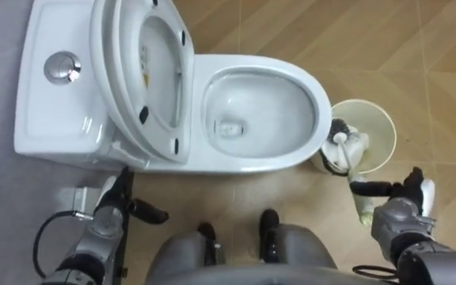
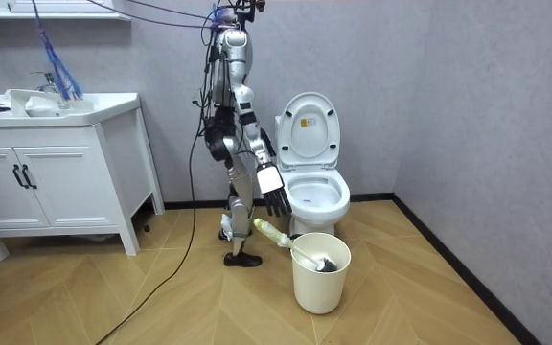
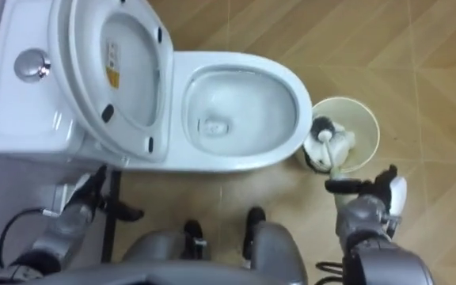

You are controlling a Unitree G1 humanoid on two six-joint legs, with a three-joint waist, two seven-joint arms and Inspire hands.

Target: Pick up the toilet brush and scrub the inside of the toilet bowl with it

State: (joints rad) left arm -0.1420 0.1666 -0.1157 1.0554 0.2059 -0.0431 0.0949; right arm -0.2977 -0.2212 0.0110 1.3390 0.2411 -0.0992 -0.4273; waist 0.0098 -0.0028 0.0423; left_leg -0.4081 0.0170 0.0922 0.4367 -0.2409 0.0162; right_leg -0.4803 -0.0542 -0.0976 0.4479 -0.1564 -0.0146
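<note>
The white toilet [image 1: 315, 95] stands before me with seat and lid raised and the bowl bare. To its right a cream bucket [image 1: 382, 131] holds the toilet brush [image 1: 345, 146] head down; its pale handle [image 2: 274, 234] leans out toward me. My right hand [image 1: 406, 207] is open right by the handle's outer end, fingers stretched leftward over it, not curled round it. At the lower left, by the tank's base, my left hand [image 1: 109, 210] is open and holds nothing. In the room view I stand upright at the toilet's side, right hand [image 2: 276, 199] just above the handle.
The tank [image 1: 54, 87] with its flush button backs onto the grey wall at my left. A small white fitting [image 1: 76, 198] sits on the wall beside the tank. A white vanity with basin [image 2: 56, 163] stands at the room view's left. Wood floor surrounds the bucket.
</note>
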